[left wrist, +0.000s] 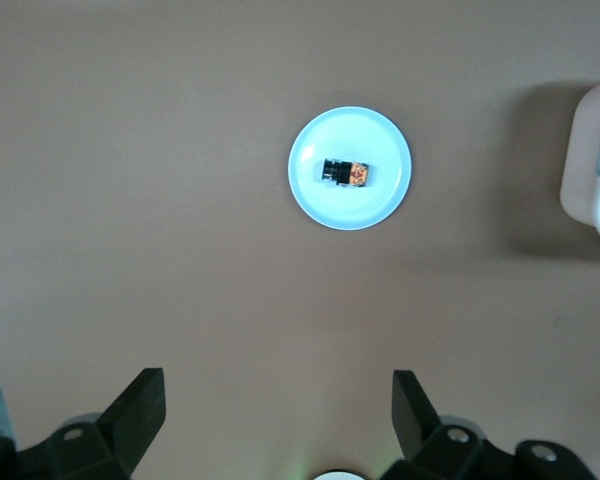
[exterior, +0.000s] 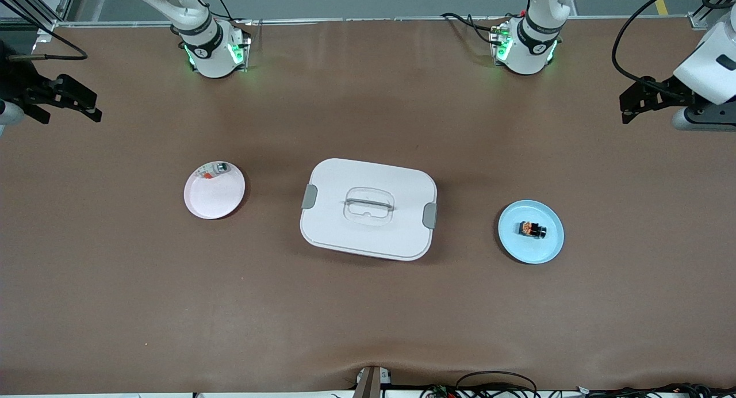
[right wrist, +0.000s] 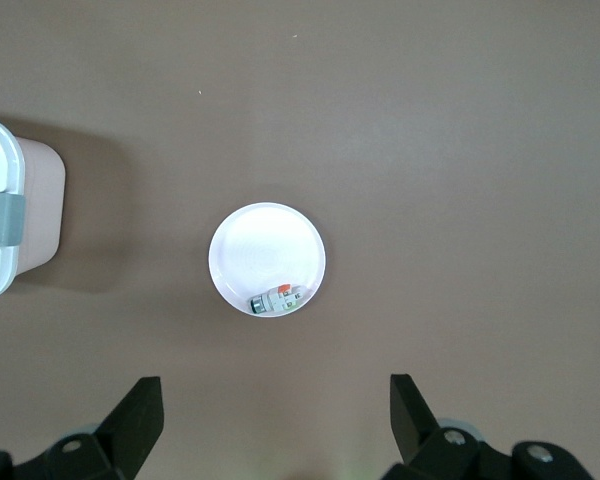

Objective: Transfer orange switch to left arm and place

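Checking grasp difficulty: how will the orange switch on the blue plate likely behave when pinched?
The orange switch looks rigid and blocky, so probably stiff. Being tiny, it is likely light and may skid on the smooth blue plate.

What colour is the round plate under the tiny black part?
The round plate is light blue, clearest in the left wrist view.

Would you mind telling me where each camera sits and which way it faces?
Front: high across the table, facing both bases; left gripper and right gripper open.
Left wrist: looks down past its fingers at the round blue plate holding the orange switch.
Right wrist: down at the round pink plate.
All share the white plastic box.
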{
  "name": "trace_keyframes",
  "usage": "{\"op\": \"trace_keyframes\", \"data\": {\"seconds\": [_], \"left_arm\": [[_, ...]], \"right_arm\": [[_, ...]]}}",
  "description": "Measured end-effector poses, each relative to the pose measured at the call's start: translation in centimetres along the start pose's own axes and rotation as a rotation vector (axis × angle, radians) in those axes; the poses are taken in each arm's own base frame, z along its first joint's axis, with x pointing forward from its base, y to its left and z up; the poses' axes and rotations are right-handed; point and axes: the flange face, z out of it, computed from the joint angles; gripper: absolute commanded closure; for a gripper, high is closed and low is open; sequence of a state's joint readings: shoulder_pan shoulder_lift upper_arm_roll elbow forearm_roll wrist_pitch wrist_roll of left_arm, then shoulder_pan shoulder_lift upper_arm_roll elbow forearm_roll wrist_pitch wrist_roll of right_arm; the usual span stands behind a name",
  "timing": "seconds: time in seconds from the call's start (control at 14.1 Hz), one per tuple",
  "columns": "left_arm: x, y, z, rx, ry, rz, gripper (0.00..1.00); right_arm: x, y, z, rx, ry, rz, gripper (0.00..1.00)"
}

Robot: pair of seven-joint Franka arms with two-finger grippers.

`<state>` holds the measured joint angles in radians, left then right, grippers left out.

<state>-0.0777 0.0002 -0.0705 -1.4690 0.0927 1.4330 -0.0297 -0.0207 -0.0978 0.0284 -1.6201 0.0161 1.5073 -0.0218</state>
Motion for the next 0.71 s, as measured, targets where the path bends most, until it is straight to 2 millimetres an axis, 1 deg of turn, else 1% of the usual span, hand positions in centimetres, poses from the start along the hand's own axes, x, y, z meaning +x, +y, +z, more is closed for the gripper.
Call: {"op": "trace_keyframes", "data": {"seconds": [0.28,0.43,0.57,0.71], "left_arm": [[-0.6,0.6,-0.5,-0.037,0.007,-0.031,0.0],[-0.9,1.3,-0.7,-0.038,0.01,-0.051,0.0],[-1.0,2.0,-0.8,-0.047,0.021,-0.063,0.0],[-0.9,2.3,-0.7,-0.085,0.031,-0.078,0.0]], "right_arm": [[0.0,0.0,0.0,0.0,0.0,-0.005,0.0],[0.0,0.0,0.0,0.001,0.003,-0.005,0.0],[0.1,0.0,-0.1,0.002,0.009,-0.005,0.0],[0.1,0.0,-0.2,0.002,0.018,-0.005,0.0]]}}
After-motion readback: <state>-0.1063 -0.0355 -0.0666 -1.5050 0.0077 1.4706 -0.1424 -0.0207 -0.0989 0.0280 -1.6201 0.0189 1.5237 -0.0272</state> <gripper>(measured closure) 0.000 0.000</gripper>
